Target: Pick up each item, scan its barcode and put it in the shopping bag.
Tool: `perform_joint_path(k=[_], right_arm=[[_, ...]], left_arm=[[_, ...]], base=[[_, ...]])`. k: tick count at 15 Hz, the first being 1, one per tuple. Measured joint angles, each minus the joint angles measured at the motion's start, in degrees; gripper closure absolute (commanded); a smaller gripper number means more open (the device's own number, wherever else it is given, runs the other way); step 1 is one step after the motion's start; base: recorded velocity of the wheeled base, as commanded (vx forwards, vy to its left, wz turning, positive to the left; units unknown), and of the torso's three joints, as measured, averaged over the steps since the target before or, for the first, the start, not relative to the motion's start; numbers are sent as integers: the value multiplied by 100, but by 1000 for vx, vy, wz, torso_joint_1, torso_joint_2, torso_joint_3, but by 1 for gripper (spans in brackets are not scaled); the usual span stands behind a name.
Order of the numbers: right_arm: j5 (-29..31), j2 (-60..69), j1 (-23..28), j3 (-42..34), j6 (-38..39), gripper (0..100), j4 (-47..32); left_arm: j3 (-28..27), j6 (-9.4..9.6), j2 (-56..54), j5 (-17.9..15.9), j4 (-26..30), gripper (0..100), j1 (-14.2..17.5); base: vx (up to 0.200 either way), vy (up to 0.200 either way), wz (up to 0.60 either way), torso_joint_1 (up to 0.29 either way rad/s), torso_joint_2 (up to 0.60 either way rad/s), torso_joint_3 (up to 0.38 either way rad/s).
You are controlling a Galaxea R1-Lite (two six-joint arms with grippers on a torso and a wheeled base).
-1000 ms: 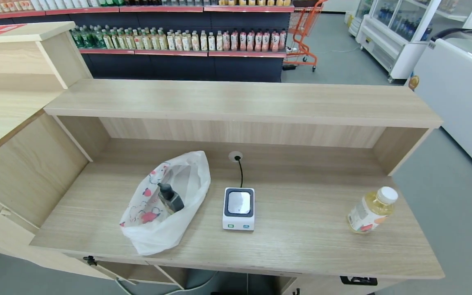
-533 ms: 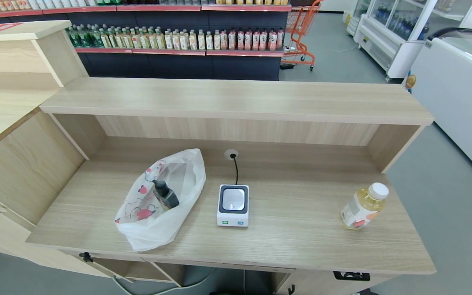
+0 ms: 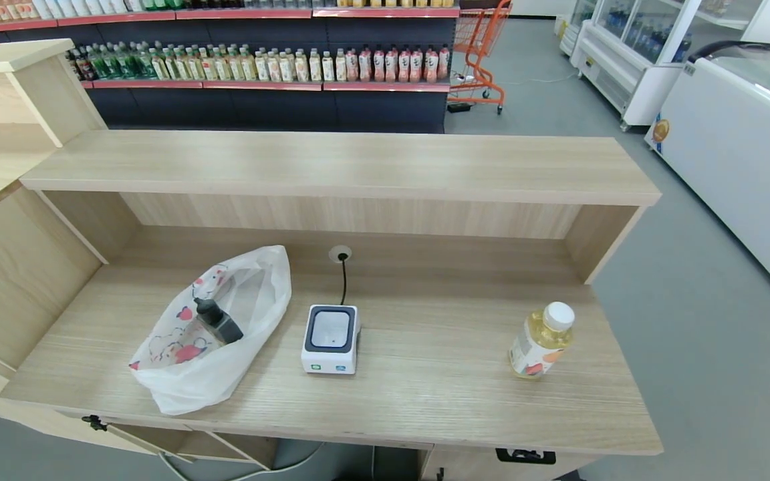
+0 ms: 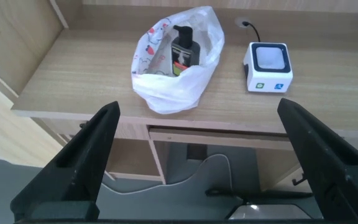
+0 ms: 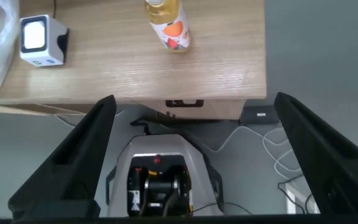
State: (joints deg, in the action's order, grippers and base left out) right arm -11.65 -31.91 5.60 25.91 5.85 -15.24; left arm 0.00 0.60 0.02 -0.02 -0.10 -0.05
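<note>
A white shopping bag [image 3: 208,347] with red cartoon prints lies open on the left of the wooden counter [image 3: 425,394]. A dark pump bottle [image 3: 218,321] rests inside it. The white barcode scanner [image 3: 330,337] stands mid-counter, window up. A yellow drink bottle [image 3: 542,341] with a white cap stands upright near the right end. My left gripper [image 4: 197,109] hangs open above the counter's front edge, facing the bag [image 4: 176,62] and scanner [image 4: 267,65]. My right gripper [image 5: 194,99] is open too, high in front of the counter, with the yellow bottle [image 5: 169,22] ahead.
A raised shelf [image 3: 338,167] runs along the counter's back, with side walls at both ends. The scanner's cable goes into a hole [image 3: 340,254] behind it. Bare counter lies between scanner and yellow bottle. A white freezer [image 3: 739,133] stands to the right.
The whole head view has shifted leftward, so the camera moved. The bag, scanner and yellow bottle keep their places on the counter.
</note>
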Motion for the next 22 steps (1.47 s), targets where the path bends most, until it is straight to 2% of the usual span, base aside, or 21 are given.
perform_joint_path(k=[4, 7, 10, 12, 15, 18, 20, 22], right_arm=[[564, -1295, 355, 301, -49, 0, 60], [1005, -2411, 411, 521, -61, 0, 156], [1097, -3351, 344, 673, -28, 0, 183], [1101, -3832, 123, 755, -24, 0, 380], [1145, -4446, -530, 859, -49, 0, 774], [1526, -5008, -958, 907, -129, 0, 1573], [1720, -5353, -1107, 833, -462, 0, 2109], [1731, -5694, -1157, 603, -735, 0, 3065]], left_arm=[[0, -2, 0, 2, 2, 0, -2], [0, 0, 0, 2, 5, 0, -5], [0, 0, 0, 2, 2, 0, -6], [0, -2, 0, 2, 2, 0, -5], [0, -2, 0, 2, 2, 0, -5], [0, -5, 0, 2, 2, 0, -6], [0, -2, 0, 2, 2, 0, -5], [0, -2, 0, 2, 2, 0, -5]], base=[[0, 0, 0, 0, 0, 0], [0, 0, 0, 0, 0, 0], [0, 0, 0, 0, 0, 0], [0, 0, 0, 0, 0, 0], [0, 0, 0, 0, 0, 0], [0, 0, 0, 0, 0, 0], [0, 0, 0, 0, 0, 0], [0, 0, 0, 0, 0, 0]])
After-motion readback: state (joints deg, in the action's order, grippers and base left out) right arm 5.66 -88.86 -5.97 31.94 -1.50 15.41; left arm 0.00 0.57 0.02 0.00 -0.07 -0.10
